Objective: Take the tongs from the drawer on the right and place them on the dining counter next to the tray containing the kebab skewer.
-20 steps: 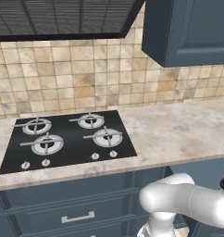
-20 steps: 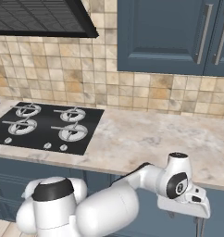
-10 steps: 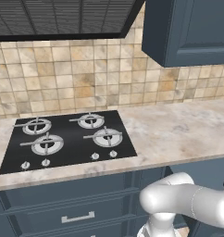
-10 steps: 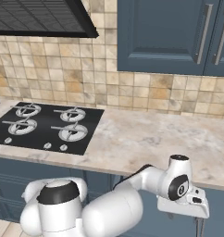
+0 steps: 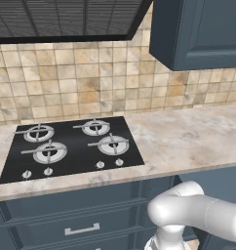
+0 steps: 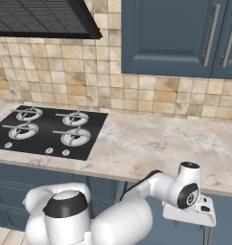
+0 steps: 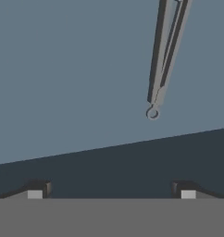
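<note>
Closing from this offset was judged likely to miss: the slim grey metal tongs (image 7: pixel 165 55) lay toward the upper right of the hand view, on the flat blue-grey floor of the drawer (image 7: pixel 67 74), well clear of the pincer (image 7: pixel 111 190), whose tips stood wide apart and empty. Thin, closed arms met at a small ring.

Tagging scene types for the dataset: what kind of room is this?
A home-style kitchen, rendered: a black hob set in a stone worktop, a tiled wall behind, navy cupboards above.
</note>
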Controlling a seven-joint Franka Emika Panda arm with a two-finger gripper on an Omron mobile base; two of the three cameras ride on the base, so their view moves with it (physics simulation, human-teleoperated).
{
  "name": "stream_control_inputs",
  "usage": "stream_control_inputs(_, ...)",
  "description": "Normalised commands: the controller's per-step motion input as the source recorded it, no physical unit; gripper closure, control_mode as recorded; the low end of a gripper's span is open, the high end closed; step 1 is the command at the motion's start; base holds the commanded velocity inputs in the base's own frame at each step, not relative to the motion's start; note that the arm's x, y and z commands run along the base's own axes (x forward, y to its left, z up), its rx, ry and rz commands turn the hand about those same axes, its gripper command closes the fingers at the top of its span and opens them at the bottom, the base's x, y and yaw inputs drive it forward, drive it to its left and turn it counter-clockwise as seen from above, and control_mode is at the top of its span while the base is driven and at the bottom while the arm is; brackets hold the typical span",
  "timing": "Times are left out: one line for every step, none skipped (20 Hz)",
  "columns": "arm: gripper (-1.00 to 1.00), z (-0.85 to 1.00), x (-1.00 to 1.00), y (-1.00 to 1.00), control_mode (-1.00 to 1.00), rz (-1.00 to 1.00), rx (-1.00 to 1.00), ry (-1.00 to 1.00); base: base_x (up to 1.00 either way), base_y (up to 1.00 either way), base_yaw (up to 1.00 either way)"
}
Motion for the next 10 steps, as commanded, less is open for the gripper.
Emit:
stream_control_inputs(-1.0,-0.01,0.01,0.0,-1.0,0.03,0.05,0.0,0.0,0.0,0.0)
stream_control_inputs(-1.0,0.0,0.0,0.0,-1.0,0.03,0.05,0.0,0.0,0.0,0.0)
stream_control_inputs(-1.0,0.0,0.0,-0.01,-1.0,0.01,0.04,0.02,0.0,0.0,0.0)
stream_control_inputs(-1.0,0.0,0.0,-0.01,-1.0,0.01,0.03,0.03,0.0,0.0,0.0)
stream_control_inputs(-1.0,0.0,0.0,-0.04,-1.0,0.0,0.03,0.04,0.0,0.0,0.0)
stream_control_inputs(-1.0,0.0,0.0,-0.05,-1.0,0.0,0.03,0.04,0.0,0.0,0.0)
stream_control_inputs(-1.0,0.0,0.01,-0.05,-1.0,0.0,0.04,0.03,0.0,0.0,0.0)
stream_control_inputs(-1.0,0.0,0.04,-0.06,-1.0,0.0,0.04,0.02,0.0,0.0,0.0)
stream_control_inputs(-1.0,-0.03,0.1,-0.06,-1.0,0.0,0.03,0.01,0.0,0.0,0.0)
stream_control_inputs(-1.0,-0.08,0.12,-0.04,-1.0,0.0,0.01,0.0,0.0,0.0,0.0)
